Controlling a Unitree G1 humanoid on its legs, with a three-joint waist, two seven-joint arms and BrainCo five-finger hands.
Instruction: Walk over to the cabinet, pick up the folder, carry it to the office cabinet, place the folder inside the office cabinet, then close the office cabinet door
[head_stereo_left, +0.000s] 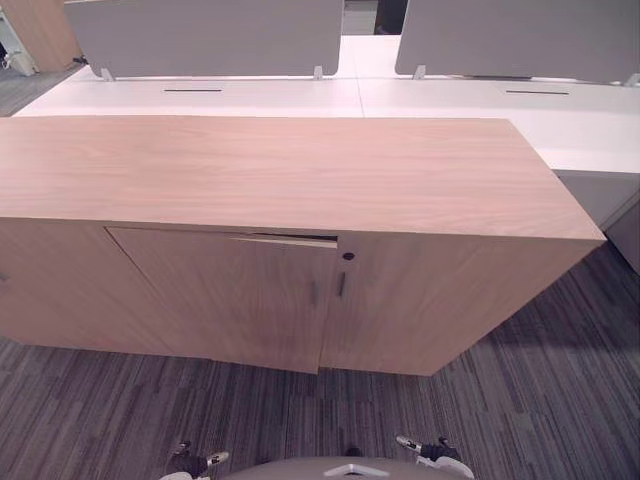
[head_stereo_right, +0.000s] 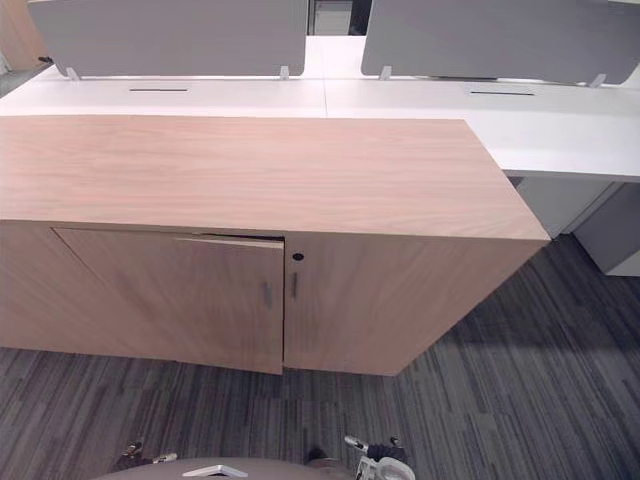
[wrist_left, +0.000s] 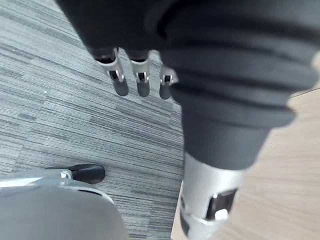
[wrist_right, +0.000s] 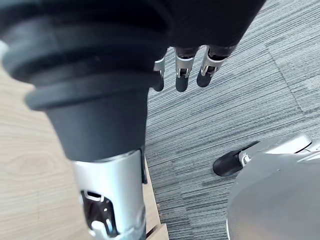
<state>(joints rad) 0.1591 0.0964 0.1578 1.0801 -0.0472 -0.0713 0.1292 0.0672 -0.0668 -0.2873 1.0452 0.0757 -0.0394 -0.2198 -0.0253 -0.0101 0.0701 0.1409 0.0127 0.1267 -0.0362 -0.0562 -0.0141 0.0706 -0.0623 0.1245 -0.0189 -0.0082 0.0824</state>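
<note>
1. The cabinet (head_stereo_left: 280, 170) is low and wide, in light wood grain, and stands straight ahead with its top bare.
2. Its front has more than two doors. The second door (head_stereo_left: 220, 295) from the right is slightly ajar: its top edge leans out from the frame, with a thin dark gap at the upper corner next to the right door. The right door (head_stereo_left: 400, 300) sits flush.
3. Two slim vertical handles (head_stereo_left: 327, 288) stand side by side where these two doors meet. A small round dark lock (head_stereo_left: 348, 256) sits above them on the right door.
4. The left hand (wrist_left: 142, 80) hangs over the carpet just beside the cabinet's wood. Its fingers are straight and loose and hold nothing.
5. The right hand (wrist_right: 182, 75) hangs the same way on the other side, with relaxed, empty fingers.
6. Where the folder is I cannot tell.
7. The carpet (head_stereo_left: 540, 380) is dark grey with fine stripes.
8. Behind the cabinet and touching its back edge runs a row of white desks (head_stereo_left: 450, 100). Grey screens (head_stereo_left: 210, 35) stand upright along their far side, with a narrow gap between the two panels.
</note>
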